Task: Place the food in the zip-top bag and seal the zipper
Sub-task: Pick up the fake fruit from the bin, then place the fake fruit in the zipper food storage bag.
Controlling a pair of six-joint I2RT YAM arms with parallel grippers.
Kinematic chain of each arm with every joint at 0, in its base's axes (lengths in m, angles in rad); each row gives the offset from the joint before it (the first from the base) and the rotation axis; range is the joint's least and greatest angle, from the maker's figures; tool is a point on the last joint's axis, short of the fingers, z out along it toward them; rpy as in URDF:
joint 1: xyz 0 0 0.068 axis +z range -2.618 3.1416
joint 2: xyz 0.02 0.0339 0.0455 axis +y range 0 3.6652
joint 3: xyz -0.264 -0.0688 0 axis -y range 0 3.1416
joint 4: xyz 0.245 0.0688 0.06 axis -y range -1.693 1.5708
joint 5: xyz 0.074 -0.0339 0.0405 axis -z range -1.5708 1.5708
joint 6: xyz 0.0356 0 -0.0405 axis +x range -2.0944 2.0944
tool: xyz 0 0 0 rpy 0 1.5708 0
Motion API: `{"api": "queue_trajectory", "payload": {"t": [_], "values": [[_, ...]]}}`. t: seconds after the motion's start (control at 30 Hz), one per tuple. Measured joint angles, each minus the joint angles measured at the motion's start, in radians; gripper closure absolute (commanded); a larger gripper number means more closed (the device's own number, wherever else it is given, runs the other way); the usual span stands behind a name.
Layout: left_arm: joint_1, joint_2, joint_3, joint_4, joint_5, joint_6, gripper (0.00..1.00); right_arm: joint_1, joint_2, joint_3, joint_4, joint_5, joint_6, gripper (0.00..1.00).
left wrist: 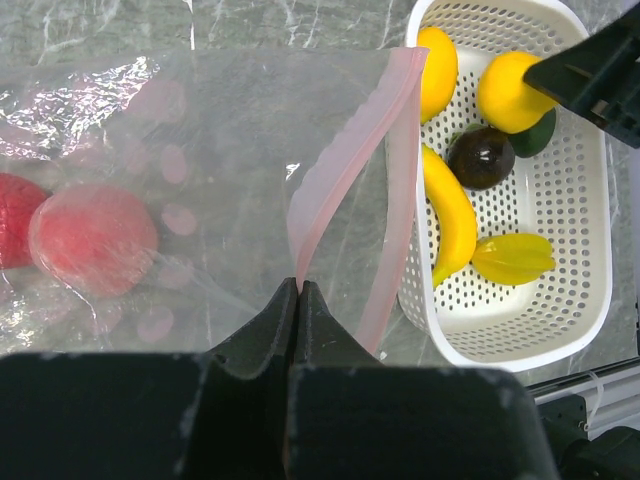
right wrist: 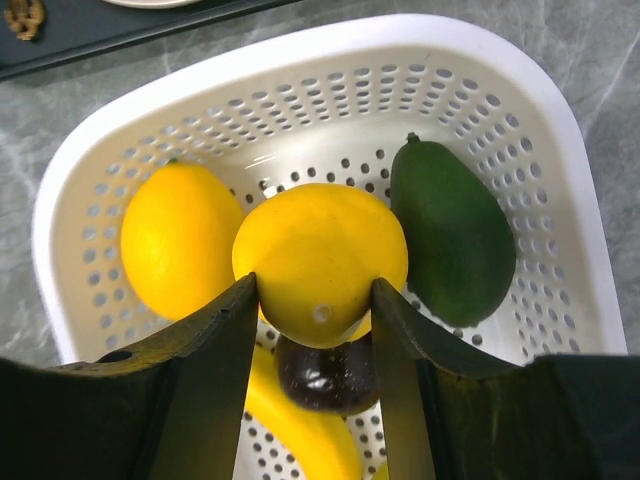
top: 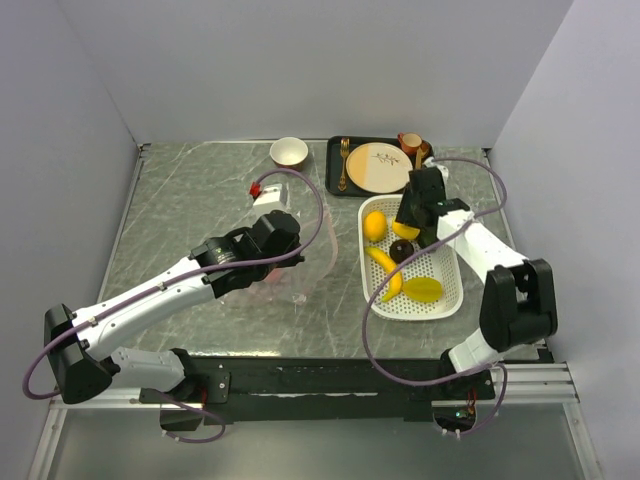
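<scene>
The clear zip-top bag lies on the table left of the white basket. My left gripper is shut on its pale pink zipper strip, holding the mouth up. A pink peach and a red apple are inside the bag. My right gripper is shut on a yellow round fruit over the basket's far end. In the basket are another yellow-orange fruit, a green avocado, a dark purple ball, a banana and a yellow-green piece.
A dark tray with a beige plate, cutlery and a cup stands behind the basket. A beige bowl sits at the back.
</scene>
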Motion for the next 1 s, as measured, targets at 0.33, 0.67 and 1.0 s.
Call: {"api": "queue_trajectory", "payload": {"t": [0.33, 0.67, 1.0], "values": [[0.000, 0.023, 0.000, 0.003, 0.004, 0.008, 0.99, -0.001, -0.245, -0.146, 0.034, -0.101, 0.068, 1.00], [0.000, 0.023, 0.000, 0.023, 0.014, 0.015, 0.99, -0.001, -0.417, -0.225, 0.053, -0.244, 0.124, 1.00], [0.000, 0.023, 0.000, 0.027, 0.026, 0.014, 0.99, 0.014, -0.552, -0.322, 0.071, -0.397, 0.196, 1.00]]}}
